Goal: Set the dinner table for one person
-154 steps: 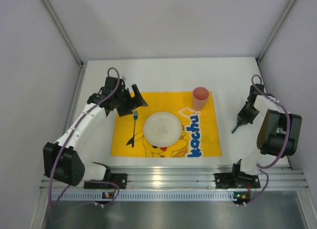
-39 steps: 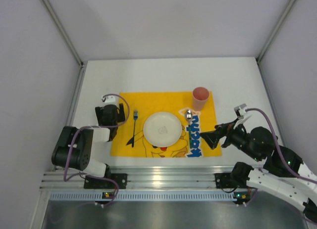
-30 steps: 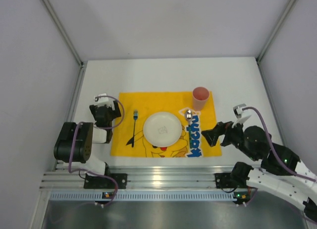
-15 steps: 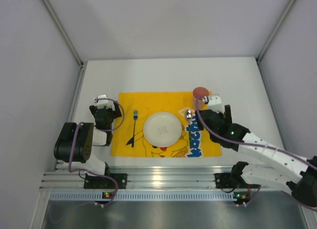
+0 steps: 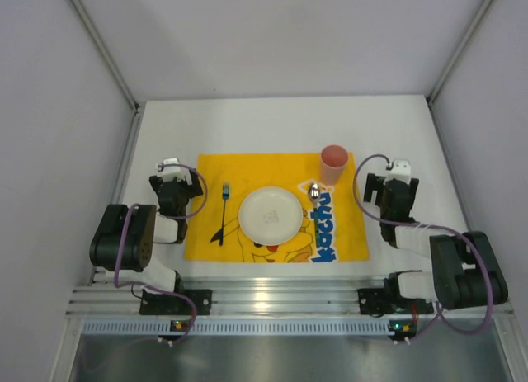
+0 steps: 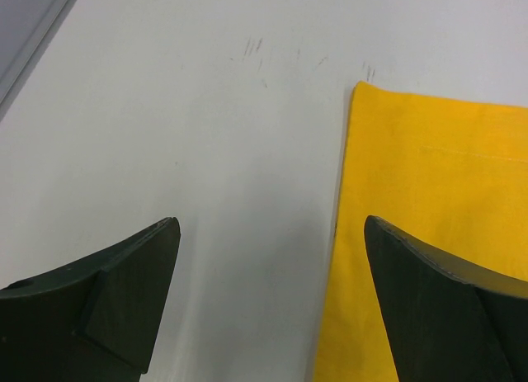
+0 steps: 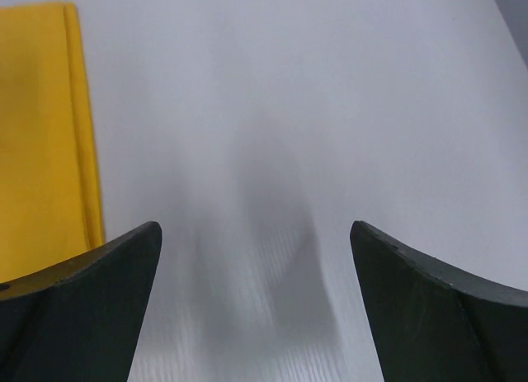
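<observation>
plate (image 5: pixel 270 214), fork (image 5: pixel 223 202), spoon (image 5: pixel 314 194), cup (image 5: pixel 333 161) on the mat (image 5: pixel 206 172): setting looks done. left gripper (image 6: pixel 268 233) and right gripper (image 7: pixel 256 233) rest aside, jaws apart, empty; nothing more seems needed.

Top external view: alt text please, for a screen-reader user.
One place setting on a yellow placemat on the white table: white plate in the middle, fork left of it, spoon right of it, pink cup at the mat's far right corner. Both arms sit folded beside the mat, left gripper and right gripper empty.

An overhead camera looks down from behind; two wrist cameras skim the surface (image 5: pixel 272 126) closely, each sharing a placemat (image 6: pixel 429 200) edge.
</observation>
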`<state>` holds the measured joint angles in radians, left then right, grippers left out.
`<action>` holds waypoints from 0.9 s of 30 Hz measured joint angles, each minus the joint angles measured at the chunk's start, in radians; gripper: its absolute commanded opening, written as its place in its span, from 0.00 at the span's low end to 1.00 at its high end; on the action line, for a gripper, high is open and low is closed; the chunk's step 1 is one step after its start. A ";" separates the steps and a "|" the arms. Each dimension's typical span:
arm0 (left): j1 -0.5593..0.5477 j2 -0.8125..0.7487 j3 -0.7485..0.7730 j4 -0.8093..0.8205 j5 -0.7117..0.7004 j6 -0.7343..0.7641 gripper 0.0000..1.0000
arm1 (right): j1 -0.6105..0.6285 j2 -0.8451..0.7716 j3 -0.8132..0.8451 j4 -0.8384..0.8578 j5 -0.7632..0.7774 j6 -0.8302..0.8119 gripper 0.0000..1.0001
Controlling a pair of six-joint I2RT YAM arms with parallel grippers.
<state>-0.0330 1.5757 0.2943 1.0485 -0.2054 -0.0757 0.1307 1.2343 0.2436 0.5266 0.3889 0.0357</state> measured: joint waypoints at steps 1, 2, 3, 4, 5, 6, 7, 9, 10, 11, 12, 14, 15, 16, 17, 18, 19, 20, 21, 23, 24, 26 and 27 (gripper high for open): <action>0.000 0.000 0.000 0.000 0.000 0.000 0.99 | -0.018 0.035 0.015 0.056 -0.027 -0.006 0.97; 0.000 0.000 0.000 0.000 0.000 0.000 0.99 | -0.034 0.069 0.033 0.106 -0.053 -0.007 0.99; 0.000 0.000 0.000 0.000 0.000 0.000 0.99 | -0.052 0.115 0.051 0.178 -0.086 -0.009 1.00; 0.000 0.000 0.000 0.000 0.000 0.000 0.99 | -0.069 0.146 0.054 0.244 -0.123 -0.013 0.97; 0.000 0.000 0.000 0.000 0.000 0.000 0.99 | -0.087 0.178 0.043 0.326 -0.170 -0.016 0.98; 0.000 0.000 0.000 0.000 0.000 0.000 0.99 | -0.098 0.195 0.028 0.383 -0.196 -0.016 0.98; 0.000 0.000 0.000 0.000 0.000 0.000 0.99 | -0.108 0.203 0.007 0.426 -0.222 -0.018 0.98; 0.000 0.000 0.000 0.000 0.000 0.000 0.99 | -0.112 0.207 -0.029 0.491 -0.258 -0.018 0.99; 0.000 0.000 0.000 0.000 0.000 0.000 0.99 | -0.111 0.208 -0.034 0.503 -0.269 -0.019 1.00; 0.000 0.000 0.000 0.000 0.000 0.000 0.99 | -0.111 0.208 -0.032 0.508 -0.278 -0.023 1.00; 0.000 0.000 0.000 0.000 0.000 0.000 0.99 | -0.111 0.209 -0.026 0.514 -0.283 -0.032 1.00; 0.000 0.000 0.000 0.000 0.000 0.000 0.99 | -0.103 0.209 -0.024 0.548 -0.282 -0.043 1.00; 0.000 0.000 0.000 0.000 0.000 0.000 0.99 | -0.098 0.209 -0.024 0.558 -0.279 -0.051 1.00; 0.000 0.000 0.000 0.000 0.000 0.000 0.99 | -0.093 0.209 -0.025 0.566 -0.278 -0.057 1.00; 0.000 0.000 0.000 0.000 0.000 0.000 0.99 | -0.089 0.209 -0.024 0.570 -0.278 -0.062 1.00; 0.000 0.000 0.000 0.000 0.000 0.000 0.99 | -0.087 0.209 -0.024 0.573 -0.278 -0.063 1.00; 0.000 0.000 0.000 0.000 0.000 0.000 0.99 | -0.087 0.209 -0.024 0.574 -0.277 -0.063 1.00; 0.000 0.000 0.000 0.000 0.000 0.000 0.99 | -0.087 0.209 -0.024 0.573 -0.271 -0.063 1.00; 0.000 0.000 0.000 0.000 0.000 0.000 0.99 | -0.087 0.209 -0.024 0.574 -0.269 -0.063 1.00; 0.000 0.000 0.000 0.000 0.000 0.000 0.99 | -0.087 0.209 -0.024 0.574 -0.265 -0.063 1.00; 0.000 0.000 0.000 0.000 0.000 0.000 0.99 | -0.087 0.209 -0.024 0.573 -0.262 -0.063 1.00; 0.000 0.000 0.000 0.000 0.000 0.000 0.99 | -0.087 0.209 -0.024 0.574 -0.259 -0.063 1.00; 0.000 0.000 0.000 0.000 0.000 0.000 0.99 | -0.087 0.209 -0.024 0.574 -0.259 -0.062 1.00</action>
<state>-0.0330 1.5757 0.2943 1.0485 -0.2054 -0.0757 0.0437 1.4429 0.2192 1.1007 0.1303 -0.0265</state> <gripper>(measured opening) 0.987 0.996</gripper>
